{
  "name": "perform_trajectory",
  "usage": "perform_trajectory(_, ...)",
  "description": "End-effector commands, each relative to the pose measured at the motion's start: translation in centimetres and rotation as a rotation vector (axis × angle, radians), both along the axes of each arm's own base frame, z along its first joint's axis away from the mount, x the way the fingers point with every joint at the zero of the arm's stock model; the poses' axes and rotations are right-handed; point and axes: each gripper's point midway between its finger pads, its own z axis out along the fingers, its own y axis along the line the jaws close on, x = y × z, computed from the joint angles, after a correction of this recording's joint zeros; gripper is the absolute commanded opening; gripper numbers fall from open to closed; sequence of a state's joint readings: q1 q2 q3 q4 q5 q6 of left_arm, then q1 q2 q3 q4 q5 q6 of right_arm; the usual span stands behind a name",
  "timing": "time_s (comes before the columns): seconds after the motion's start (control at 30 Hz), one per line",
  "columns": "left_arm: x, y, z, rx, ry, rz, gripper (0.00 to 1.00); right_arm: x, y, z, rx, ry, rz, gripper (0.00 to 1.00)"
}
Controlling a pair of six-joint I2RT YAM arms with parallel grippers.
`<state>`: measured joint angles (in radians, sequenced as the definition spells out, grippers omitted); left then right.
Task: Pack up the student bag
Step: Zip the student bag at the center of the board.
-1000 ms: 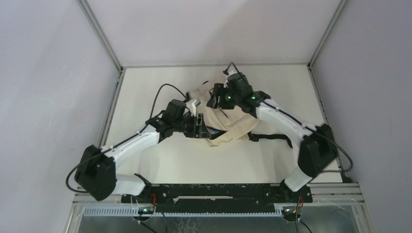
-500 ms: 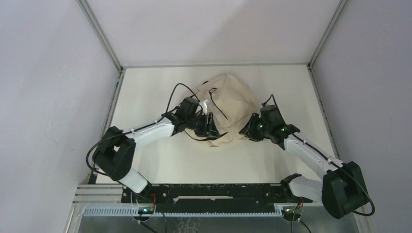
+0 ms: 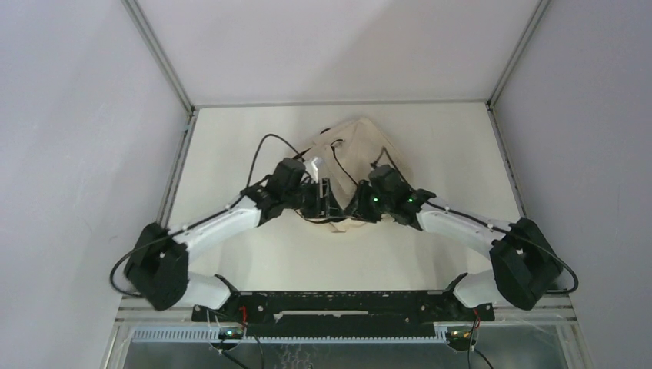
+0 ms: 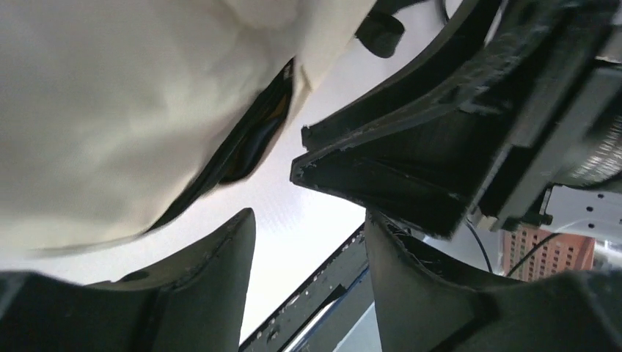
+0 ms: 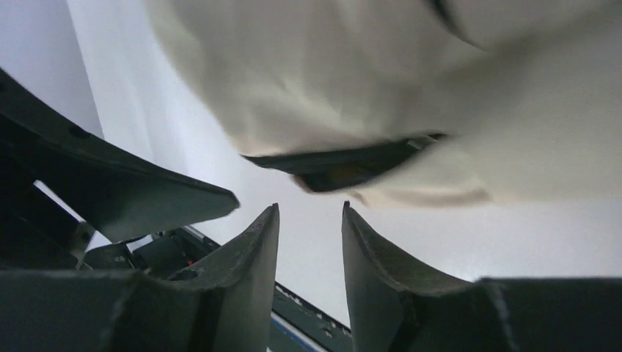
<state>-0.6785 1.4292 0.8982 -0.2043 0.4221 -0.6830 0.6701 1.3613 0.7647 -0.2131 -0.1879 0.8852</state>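
Cream fabric backpack [image 3: 363, 148], soft and crumpled, slumped on the table [image 3: 450, 146], middle to far side. Black-trimmed zipper mouth at its near edge, gaping slightly.

Arms angled inward, left claw [image 4: 308, 220] parted, right claw [image 5: 309, 209] narrowly parted

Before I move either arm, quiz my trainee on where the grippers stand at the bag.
1. True or false: the left gripper is clamped on the student bag.
2. The right gripper holds: A a strap, B bag fabric, C nothing.
3. Which edge of the bag carries the dark zipper opening that both wrist cameras see?
Key: 1 false; 2 C; 3 the near edge, toward the arm bases.
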Motion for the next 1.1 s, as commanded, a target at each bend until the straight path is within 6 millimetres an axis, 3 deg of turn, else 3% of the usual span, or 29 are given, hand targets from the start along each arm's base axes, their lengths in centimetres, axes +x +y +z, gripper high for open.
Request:
perform_trajectory(0.0,0.2,5.6,-0.1,0.087,-0.024,0.238,0.64,1.6,4.2,3.6,-0.124,-0.262,0.231,0.50)
perform_trajectory(0.1,0.8,10.3,0.1,0.024,-0.037,0.442,0.67,0.6,6.6,2.7,-0.355,-0.433,0.471,0.60)
perform_trajectory(0.2,1.6,15.2,-0.5,-0.024,-0.020,0.619,0.67,1.3,7.3,1.7,-0.627,-0.609,0.608,0.63)
perform_trajectory(0.33,1.3,18.2,-1.6,0.025,0.011,0.697,0.66,2.3,8.1,0.0,-0.823,-0.680,0.686,0.62)
perform_trajectory(0.47,1.2,18.2,-1.9,0.026,0.020,0.695,0.65,4.2,8.0,-1.0,-0.919,-0.667,0.638,0.56)
perform_trajectory(0.53,1.1,18.1,-2.0,0.022,0.027,0.688,0.65,4.9,7.8,-0.2,-0.940,-0.657,0.578,0.39)
perform_trajectory(0.63,1.2,17.8,-1.9,0.008,0.022,0.677,0.65,4.9,8.0,1.2,-0.882,-0.662,0.525,0.05)
perform_trajectory(0.67,1.2,17.7,-1.8,0.002,0.020,0.671,0.65,4.8,8.1,1.8,-0.854,-0.663,0.515,0.00)
perform_trajectory(0.93,1.5,15.9,-0.7,-0.063,-0.009,0.589,0.65,4.6,8.5,7.5,-0.538,-0.655,0.447,0.00)
perform_trajectory(1.07,1.3,12.5,0.0,-0.095,-0.014,0.460,0.66,6.5,7.0,10.0,-0.286,-0.571,0.297,0.00)
